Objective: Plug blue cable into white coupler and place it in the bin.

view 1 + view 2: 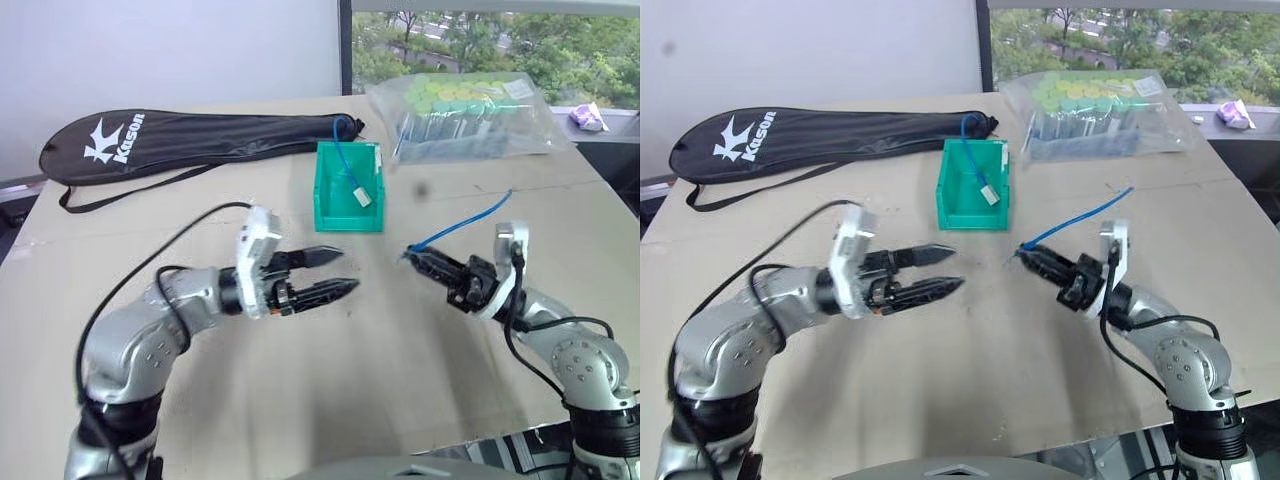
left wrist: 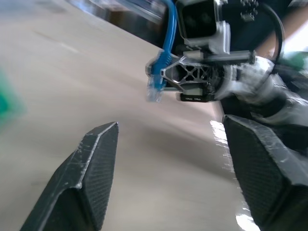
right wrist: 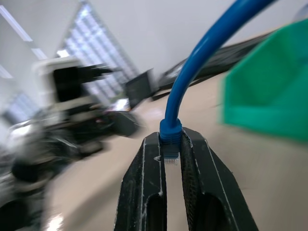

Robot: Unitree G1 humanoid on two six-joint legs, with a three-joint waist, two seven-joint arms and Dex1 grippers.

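The right gripper is clenched on the blue cable right at its plug boot, and the free length arcs up and away over the cardboard-covered table. The cable looks light and springy: it holds its own curve, so the tail will probably swing as the wrist turns. Taking it at the stiff boot, as here, steers the clear plug best; the thin latch tab is the fragile part.

The left gripper faces it with fingers spread and nothing between them.

The bin stands well beyond both grippers and already holds another blue cable with a white block. The white coupler is that block, visible in both eye views.

A black racket cover and a clear bag of green-capped tubes lie behind and beside the bin, clear of the path between the grippers.
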